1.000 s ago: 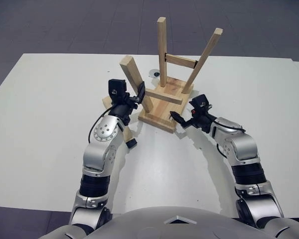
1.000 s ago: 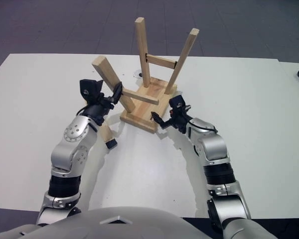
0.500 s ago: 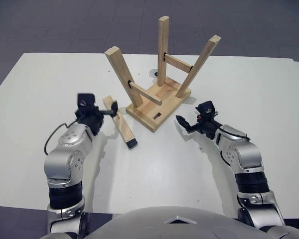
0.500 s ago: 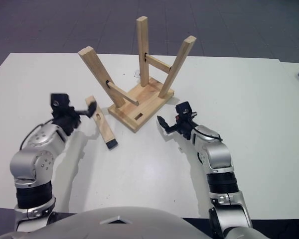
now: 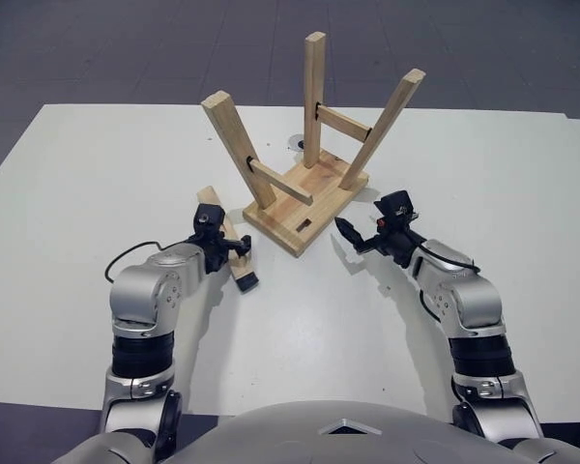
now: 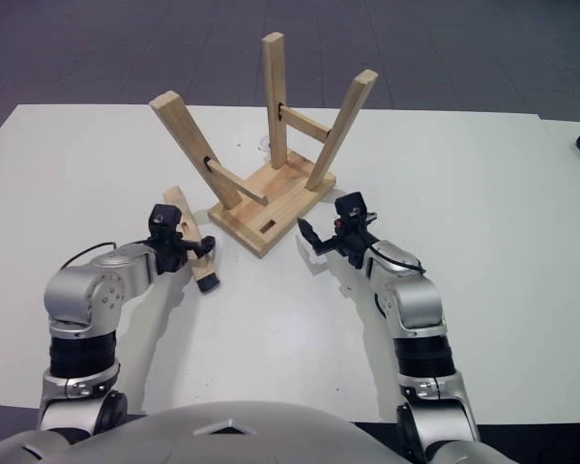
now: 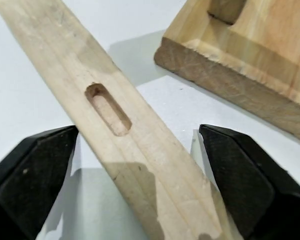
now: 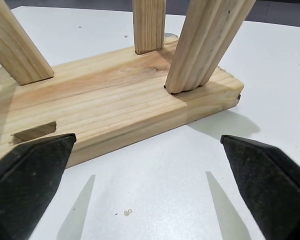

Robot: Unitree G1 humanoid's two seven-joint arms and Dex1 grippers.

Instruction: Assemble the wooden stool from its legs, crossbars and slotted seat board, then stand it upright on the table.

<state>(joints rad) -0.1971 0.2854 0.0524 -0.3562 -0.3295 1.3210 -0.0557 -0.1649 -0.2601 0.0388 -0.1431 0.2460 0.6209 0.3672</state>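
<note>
Nearest to me, the left gripper (image 5: 238, 247) sits low over the loose leg (image 7: 140, 160), its black fingers (image 7: 32, 175) spread wide on either side of the wood and not closed on it. That leg lies flat on the white table (image 5: 97, 193). It is a pale, squared stick with fine grain, an oblong mortise (image 7: 107, 109) cut into its upper face and a dark cap (image 5: 248, 282) on its near end.

A little farther on, the right gripper (image 5: 347, 235) hangs open and holds nothing, just short of the near edge of the seat board (image 8: 115, 110). The board is a thick plank with streaky grain, lying flat, with an empty slot (image 8: 34, 131) at its near corner.

Three legs stand up out of it: a splayed left leg (image 5: 237, 145), a right leg (image 5: 387, 121) and a back leg (image 5: 315, 97). One crossbar (image 5: 282, 182) runs off the left leg and another crossbar (image 5: 343, 122) joins the back and right legs.

Half a second ago the left gripper was out by the loose leg's far end; it has swung in over the near half. The right gripper has barely moved. The stool has not shifted.
</note>
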